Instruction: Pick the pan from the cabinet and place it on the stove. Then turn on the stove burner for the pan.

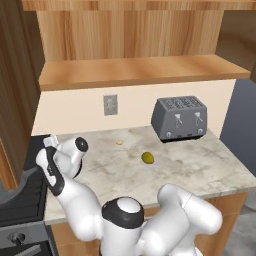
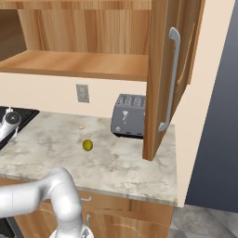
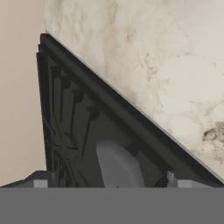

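No brand, label or writing can be read anywhere here; the toaster [image 1: 180, 119] shows plain grey faces with its levers and small knobs.

At the far left, the stove [image 1: 22, 200] sits below the dark side of the cabinet, its black grates running back toward the wall. A rounded grey shape, the pan [image 1: 17, 189], rests over the grates at the left edge of the left base view; its handle is hidden from here, so I cannot tell which way its long axis points. From the hand camera, the stove's [image 3: 78, 127] ridged grates run diagonally beside the marbled worktop [image 3: 153, 65], and a pale grey rounded shape lies on them near the bottom.

The arm rises from the base, bends at a bulky elbow, then stretches leftward and down toward the stove's edge, its wrist [image 1: 75, 147] tilted over the worktop's [image 1: 170, 170] left end. The pincer [image 1: 50, 141] points toward the stove; whether it is open or closed I cannot tell.

Further right, a small pale crumb [image 1: 119, 142] and a green olive-like fruit [image 1: 147, 158] lie on the worktop, well apart from the toaster. Above, the cabinet [image 2: 74, 62] stands open, its shelf bare wood, with the door [image 2: 167, 79] swung out and its silver bar handle [image 2: 171, 79] upright.
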### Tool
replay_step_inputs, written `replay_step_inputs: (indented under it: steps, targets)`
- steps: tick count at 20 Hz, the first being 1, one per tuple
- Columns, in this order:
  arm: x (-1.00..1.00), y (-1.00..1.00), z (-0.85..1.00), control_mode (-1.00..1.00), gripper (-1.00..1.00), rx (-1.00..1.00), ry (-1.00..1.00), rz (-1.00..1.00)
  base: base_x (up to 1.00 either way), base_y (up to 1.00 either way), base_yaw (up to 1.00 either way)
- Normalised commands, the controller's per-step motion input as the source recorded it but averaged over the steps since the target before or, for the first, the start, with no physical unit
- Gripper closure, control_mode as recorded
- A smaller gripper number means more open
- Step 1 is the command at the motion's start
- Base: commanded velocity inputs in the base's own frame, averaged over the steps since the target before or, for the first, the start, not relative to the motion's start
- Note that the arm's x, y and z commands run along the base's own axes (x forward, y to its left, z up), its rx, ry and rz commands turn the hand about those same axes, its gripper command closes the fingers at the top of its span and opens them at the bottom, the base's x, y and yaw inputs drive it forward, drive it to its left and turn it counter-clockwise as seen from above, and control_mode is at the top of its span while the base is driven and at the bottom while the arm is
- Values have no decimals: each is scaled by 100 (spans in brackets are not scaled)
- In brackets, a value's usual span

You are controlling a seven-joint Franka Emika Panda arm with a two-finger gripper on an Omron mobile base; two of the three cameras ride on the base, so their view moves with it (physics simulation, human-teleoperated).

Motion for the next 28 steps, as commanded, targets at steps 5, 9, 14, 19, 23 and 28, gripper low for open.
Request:
replay_step_inputs:
  steps: [5,9,14,19,23,28]
  targets:
    - [-4,0,0,-100,-100,0,0,0,0,0,0]
    - [-25,0,10,-100,-100,0,-2,0,0,0,0]
    - [-28,0,11,-100,-100,0,-3,0,0,0,0]
    - [-25,0,22,-100,-100,0,-4,0,0,0,0]
    - [-20,0,38,-100,-100,0,-6,0,0,0,0]
    - [-28,-1,36,-100,-100,0,-6,0,0,0,0]
